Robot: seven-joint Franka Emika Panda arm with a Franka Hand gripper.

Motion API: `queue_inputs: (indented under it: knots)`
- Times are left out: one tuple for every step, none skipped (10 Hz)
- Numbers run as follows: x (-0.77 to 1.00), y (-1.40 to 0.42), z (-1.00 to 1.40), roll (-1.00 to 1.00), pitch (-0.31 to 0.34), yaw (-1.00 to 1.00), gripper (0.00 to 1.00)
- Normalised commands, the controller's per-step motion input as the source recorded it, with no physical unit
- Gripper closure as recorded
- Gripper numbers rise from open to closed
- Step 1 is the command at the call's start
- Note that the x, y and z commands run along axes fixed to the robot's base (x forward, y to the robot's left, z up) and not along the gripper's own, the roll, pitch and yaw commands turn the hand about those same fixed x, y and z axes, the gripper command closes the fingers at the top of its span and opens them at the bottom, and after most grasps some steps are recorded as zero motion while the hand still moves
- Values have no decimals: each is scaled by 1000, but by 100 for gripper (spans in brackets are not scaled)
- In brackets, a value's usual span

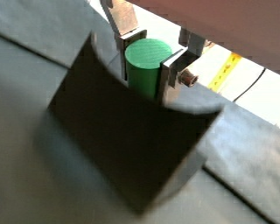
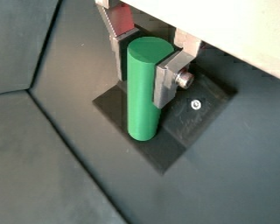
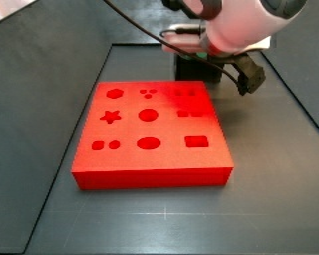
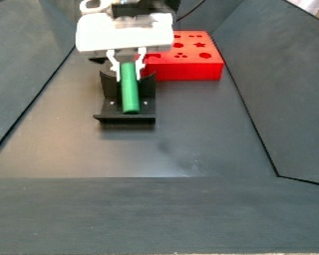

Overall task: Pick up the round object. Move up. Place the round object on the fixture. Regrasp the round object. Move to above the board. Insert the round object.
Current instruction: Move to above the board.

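The round object is a green cylinder peg held between the silver fingers of my gripper. In a wrist view the peg reaches down with its lower end on the fixture's base plate. The fixture's dark curved block stands right against the peg. In a side view the gripper is shut on the peg over the fixture. The red board with cut-out holes lies beside the fixture; it also shows in a side view.
Sloped dark walls border the dark floor on both sides. A cable runs from the arm over the back of the workspace.
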Motion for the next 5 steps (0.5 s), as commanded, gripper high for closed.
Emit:
queue_inputs:
  knots:
    - [-295,-70,1000,106,41,-76,100]
    - [-281,-64,1000,48,36,-47,100]
    - [-275,-65,1000,21,48,-35,100]
    - [-269,-63,1000,6,60,-27,100]
    - [-256,-60,1000,-19,83,-12,100]
